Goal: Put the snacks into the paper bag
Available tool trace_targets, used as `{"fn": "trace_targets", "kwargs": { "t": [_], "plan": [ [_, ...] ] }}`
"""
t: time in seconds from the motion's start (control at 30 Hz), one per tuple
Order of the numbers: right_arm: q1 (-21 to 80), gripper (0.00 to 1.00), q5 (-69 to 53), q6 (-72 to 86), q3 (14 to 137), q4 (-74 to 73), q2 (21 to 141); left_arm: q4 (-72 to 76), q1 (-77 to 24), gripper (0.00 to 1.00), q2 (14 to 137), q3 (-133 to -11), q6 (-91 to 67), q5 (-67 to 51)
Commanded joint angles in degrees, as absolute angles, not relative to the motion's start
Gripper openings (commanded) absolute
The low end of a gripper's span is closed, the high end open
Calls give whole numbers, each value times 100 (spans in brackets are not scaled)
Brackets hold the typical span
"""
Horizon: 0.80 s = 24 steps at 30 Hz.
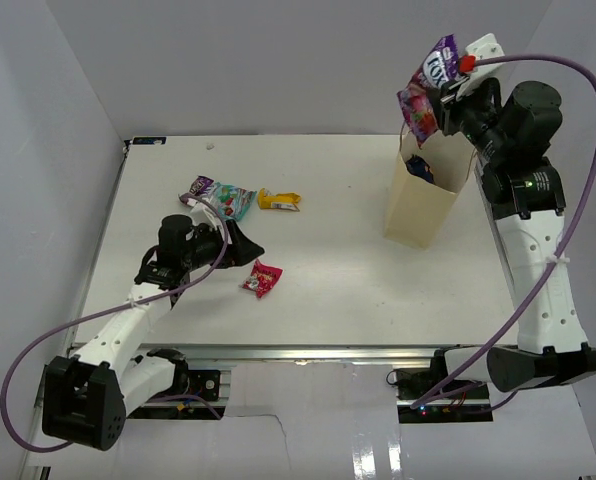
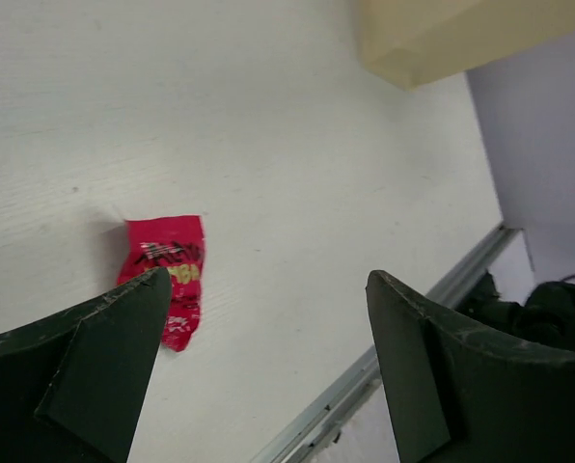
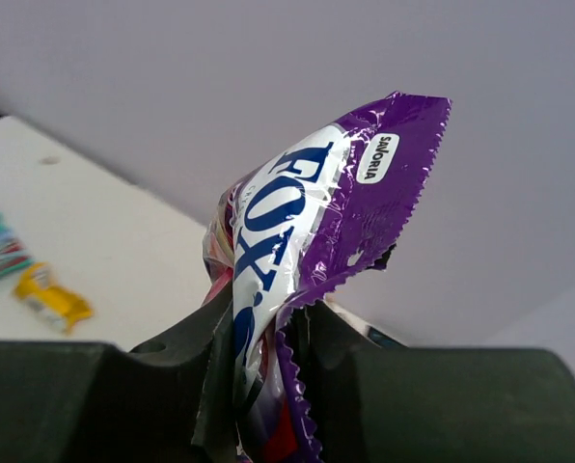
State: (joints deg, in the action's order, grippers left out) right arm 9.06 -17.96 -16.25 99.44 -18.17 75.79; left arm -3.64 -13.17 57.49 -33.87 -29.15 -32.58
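Top external shows right gripper (image 1: 450, 80) pinching a purple packet (image 1: 440, 58) just above the bag (image 1: 418, 205), probably lined up for the drop, while left gripper (image 1: 243, 245) hangs spread wide by the red packet (image 1: 262, 278), well left of the bag, ready to grab.

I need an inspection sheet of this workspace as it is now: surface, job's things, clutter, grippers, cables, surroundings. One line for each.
Surface: white table, no spill seen.
Job's things: paper bag upright, mouth open, a dark packet inside; teal packet, yellow packet and red packet lying on the table.
Clutter: nothing seen.
Grippers: left gripper open, empty, by the red packet; right gripper shut on purple Fox's packet, above the bag.
Cables: right arm's cable and left arm's cable, both purple, in loose loops.
Surroundings: pale walls on three sides; metal rail at the near edge.
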Motion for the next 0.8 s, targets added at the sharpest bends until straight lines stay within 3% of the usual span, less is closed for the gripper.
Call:
{"fn": "trace_targets", "kwargs": {
  "t": [0.0, 0.4, 0.5, 0.53, 0.63, 0.77],
  "plan": [
    [774, 8, 319, -2231, 9766, -1442, 7638, -870, -1511, 93, 5949, -3735, -2382, -2034],
    [660, 9, 1548, -2259, 9422, -1686, 8884, -1687, -2644, 94, 7277, -4412, -2241, -283],
    [554, 37, 539, -2083, 9413, -1950, 8930, -1880, -2908, 94, 7444, -4456, -2398, 209],
    [536, 59, 223, -2092, 9387, -1995, 8912, -1881, -2953, 94, 7470, -4456, -2443, 333],
    [527, 94, 53, -2197, 9351, -2013, 8781, -1907, -3085, 94, 7637, -4491, -2601, 536],
    [378, 98, -514, -2556, 9387, -2161, 8570, -2056, -3295, 93, 8225, -4789, -2707, 799]
  ]
}}
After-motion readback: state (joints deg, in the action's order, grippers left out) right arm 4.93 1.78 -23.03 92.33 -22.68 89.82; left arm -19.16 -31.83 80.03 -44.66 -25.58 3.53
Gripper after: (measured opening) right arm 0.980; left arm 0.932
